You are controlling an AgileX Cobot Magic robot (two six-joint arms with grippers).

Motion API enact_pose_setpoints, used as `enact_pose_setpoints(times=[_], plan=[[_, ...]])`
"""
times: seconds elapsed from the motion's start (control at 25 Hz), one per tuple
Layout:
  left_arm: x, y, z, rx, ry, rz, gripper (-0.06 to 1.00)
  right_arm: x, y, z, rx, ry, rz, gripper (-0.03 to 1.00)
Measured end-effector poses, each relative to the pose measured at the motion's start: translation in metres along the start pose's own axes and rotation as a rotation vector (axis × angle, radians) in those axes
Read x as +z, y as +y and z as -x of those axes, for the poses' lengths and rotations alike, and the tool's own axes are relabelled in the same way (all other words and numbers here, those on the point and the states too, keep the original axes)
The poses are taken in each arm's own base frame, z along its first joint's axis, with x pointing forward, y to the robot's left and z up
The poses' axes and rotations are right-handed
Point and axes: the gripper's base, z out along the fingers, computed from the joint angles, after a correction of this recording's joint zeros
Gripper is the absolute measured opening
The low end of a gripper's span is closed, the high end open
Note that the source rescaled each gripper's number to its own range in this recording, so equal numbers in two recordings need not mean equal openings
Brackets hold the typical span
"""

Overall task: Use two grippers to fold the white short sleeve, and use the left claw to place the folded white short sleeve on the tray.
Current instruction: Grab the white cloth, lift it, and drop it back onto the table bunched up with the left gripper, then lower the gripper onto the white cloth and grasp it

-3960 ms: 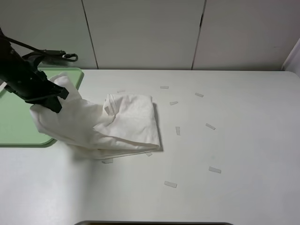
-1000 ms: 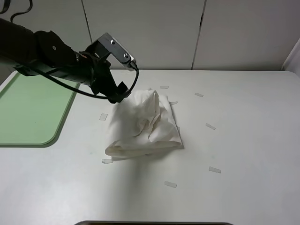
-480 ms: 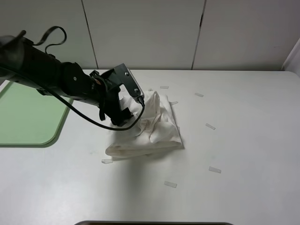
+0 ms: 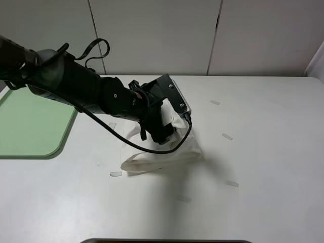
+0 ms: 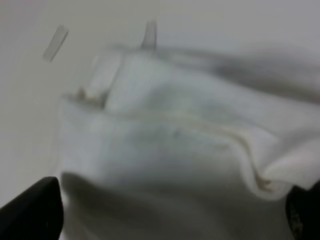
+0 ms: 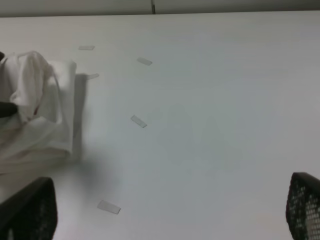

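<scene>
The white short sleeve (image 4: 167, 154) lies as a crumpled, roughly folded bundle in the middle of the white table. My left gripper (image 4: 161, 132) reaches in from the left and sits low over the bundle's top, hiding much of it. In the left wrist view the white short sleeve (image 5: 170, 130) fills the picture, and the left gripper (image 5: 170, 215) is open with a dark fingertip (image 5: 30, 210) on each side of the cloth. The green tray (image 4: 30, 126) lies at the far left, bare. My right gripper (image 6: 170, 210) is open over bare table, well away from the white short sleeve (image 6: 40, 110).
Small pale tape strips are scattered on the table (image 4: 263, 152), among them one (image 4: 227, 136) right of the shirt, one (image 4: 232, 183) nearer the front and one (image 4: 116, 174) by the bundle's left corner. Pale cabinet doors stand behind the table.
Over the last second my left arm has swung right and down from over the bundle's left part further across its top. The bundle has shifted slightly to the right. Earlier the shirt hung from this gripper near the tray.
</scene>
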Motion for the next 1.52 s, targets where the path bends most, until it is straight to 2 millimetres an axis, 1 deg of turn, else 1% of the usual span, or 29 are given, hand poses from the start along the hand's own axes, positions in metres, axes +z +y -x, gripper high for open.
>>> enact_pose_setpoints(times=[0.16, 0.24, 0.32, 0.44, 0.56, 0.6, 0.64, 0.76, 0.88, 0.92, 0.96, 1.08, 1.16, 1.28, 1.32, 1.36, 1.4, 1.48, 1.52], plan=[[0.000, -0.009, 0.014, -0.009, -0.038, -0.004, 0.89, 0.000, 0.000, 0.000, 0.000, -0.001, 0.000, 1.00], [0.001, -0.011, 0.017, -0.034, -0.044, -0.006, 0.89, 0.000, 0.000, 0.000, 0.000, -0.001, 0.000, 1.00], [0.005, -0.013, 0.019, -0.115, -0.047, -0.009, 0.89, 0.000, 0.000, 0.000, 0.000, -0.001, 0.000, 1.00], [0.005, -0.019, 0.027, -0.210, -0.064, -0.021, 0.89, 0.000, 0.000, 0.000, 0.000, -0.001, 0.000, 1.00], [0.003, -0.022, 0.037, -0.259, -0.086, -0.034, 0.89, 0.000, 0.000, 0.000, 0.000, -0.001, 0.000, 1.00], [0.003, -0.022, 0.037, -0.259, -0.086, -0.034, 0.89, 0.000, 0.000, 0.000, 0.000, -0.001, 0.000, 1.00], [-0.002, -0.022, 0.046, -0.274, -0.094, -0.056, 0.89, 0.000, 0.000, 0.000, 0.000, -0.001, 0.000, 1.00], [-0.012, -0.019, 0.056, -0.282, -0.116, -0.068, 0.89, 0.000, 0.000, 0.000, 0.000, -0.001, 0.000, 1.00], [-0.017, -0.014, 0.059, -0.287, -0.128, -0.061, 0.89, 0.000, 0.000, 0.000, 0.000, -0.001, 0.000, 1.00], [-0.021, -0.010, 0.060, -0.293, -0.137, -0.054, 0.89, 0.000, 0.000, 0.000, 0.000, -0.001, 0.000, 1.00], [-0.028, -0.001, 0.061, -0.306, -0.145, -0.045, 0.89, 0.000, 0.000, 0.000, 0.000, -0.001, 0.000, 1.00], [-0.036, 0.011, 0.058, -0.346, -0.128, -0.050, 0.89, 0.000, 0.000, 0.000, 0.000, -0.001, 0.000, 1.00], [-0.039, 0.017, 0.052, -0.418, -0.083, -0.088, 0.89, 0.000, 0.000, 0.000, 0.000, 0.000, 0.000, 1.00], [-0.042, 0.026, 0.041, -0.574, -0.012, -0.165, 0.89, 0.000, 0.000, 0.000, 0.000, 0.000, 0.000, 1.00], [-0.042, 0.026, 0.041, -0.574, -0.012, -0.165, 0.89, 0.000, 0.000, 0.000, 0.000, 0.000, 0.000, 1.00], [-0.044, 0.028, 0.038, -0.621, 0.007, -0.194, 0.89, 0.000, 0.000, 0.000, 0.000, 0.000, 0.000, 1.00], [-0.048, 0.034, 0.028, -0.745, 0.065, -0.287, 0.89, 0.000, 0.000, 0.000, 0.000, 0.000, 0.000, 1.00], [-0.054, 0.049, 0.012, -0.866, 0.131, -0.392, 0.88, 0.000, 0.000, 0.000, 0.000, 0.000, 0.000, 1.00], [-0.056, 0.056, 0.003, -0.907, 0.151, -0.408, 0.88, 0.000, 0.000, 0.000, 0.000, 0.000, 0.000, 1.00]])
